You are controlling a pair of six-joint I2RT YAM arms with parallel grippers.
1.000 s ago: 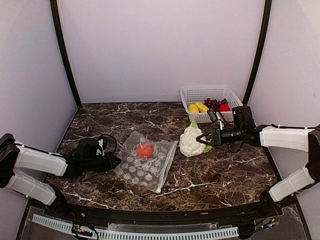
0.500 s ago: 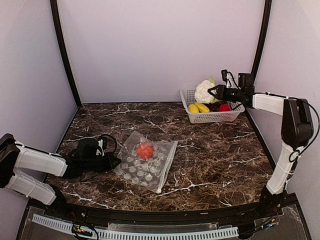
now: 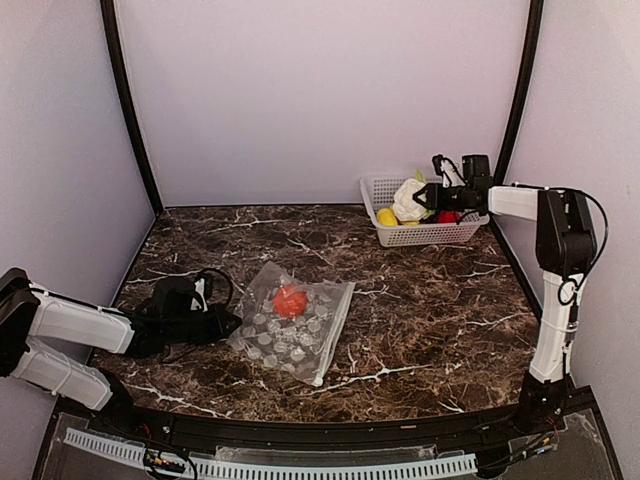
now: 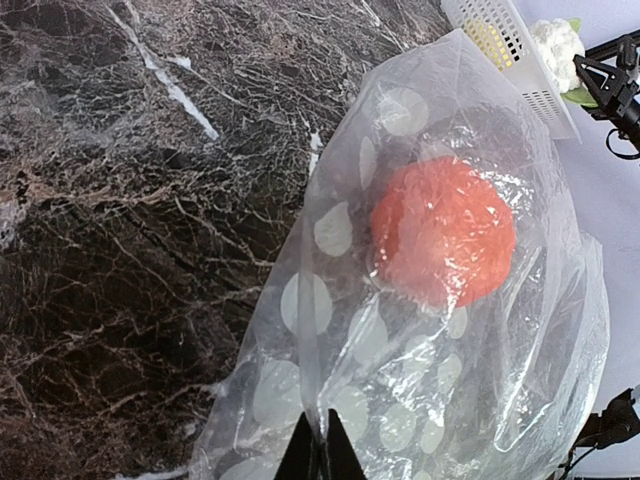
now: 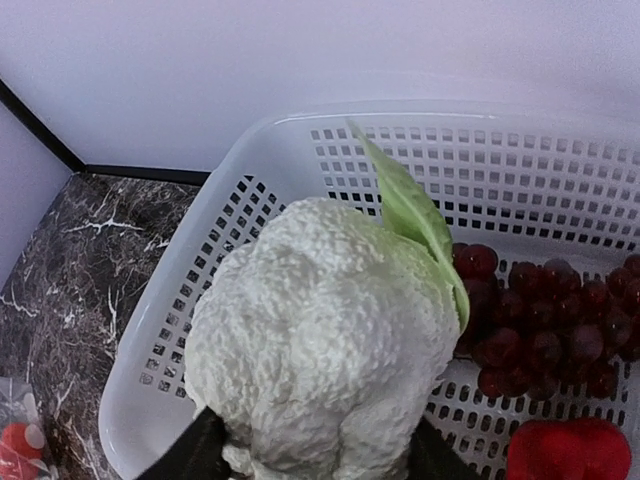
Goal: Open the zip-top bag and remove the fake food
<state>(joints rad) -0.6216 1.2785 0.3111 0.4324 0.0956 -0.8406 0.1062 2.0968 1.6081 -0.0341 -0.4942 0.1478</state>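
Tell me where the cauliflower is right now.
In the top view the cauliflower is at the back right, being released by the right gripper over the white basket, beside the grapes.

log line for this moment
right tool: releasing cauliflower, over basket | left tool: shut on zip-top bag | red food: inside bag
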